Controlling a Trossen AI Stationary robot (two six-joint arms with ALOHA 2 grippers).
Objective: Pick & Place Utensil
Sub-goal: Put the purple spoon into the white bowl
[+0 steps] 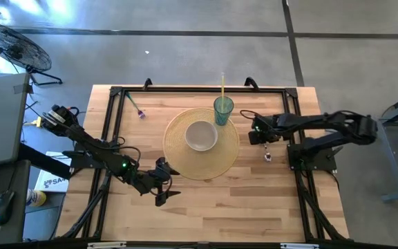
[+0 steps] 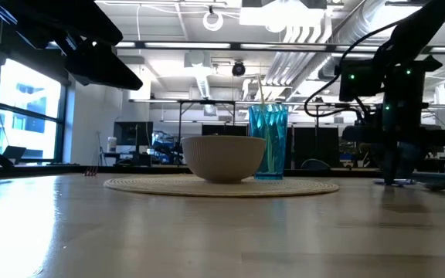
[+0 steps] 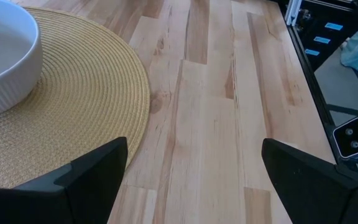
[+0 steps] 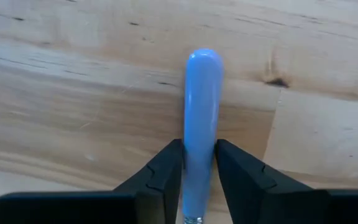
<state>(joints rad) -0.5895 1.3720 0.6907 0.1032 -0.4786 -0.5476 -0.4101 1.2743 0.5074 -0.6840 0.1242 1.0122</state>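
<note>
The utensil has a light blue handle (image 4: pixel 202 106) with a metal part starting at its lower end. It shows most clearly in the right wrist view. My right gripper (image 4: pixel 199 163) (image 1: pixel 257 133) is part open around it, over the bare wood just right of the round woven placemat (image 1: pixel 200 144). A white ribbed bowl (image 1: pixel 201 135) (image 2: pixel 222 157) sits on the mat. A teal cup (image 1: pixel 223 109) (image 2: pixel 269 141) with a yellow straw stands at the mat's far edge. My left gripper (image 3: pixel 194 162) (image 1: pixel 163 187) hangs open near the mat's near-left edge. My right gripper has the blue handle low down, near its metal end (image 4: pixel 199 186), between its two fingers (image 4: pixel 163 168). The fingers come steeply from above and lie along the handle. The rounded free end (image 4: pixel 202 62) sticks out past the fingertips over the wood. It is not lifted yet.
A thin green stick with a purple end (image 1: pixel 134 105) lies near the table's far left corner. The utensil shows from above as a small pale object (image 1: pixel 268 157) on the wood near my right arm. A black frame rail (image 1: pixel 199 88) runs along the table's edges. Bare wood (image 1: pixel 240 207) spreads toward the near edge.
</note>
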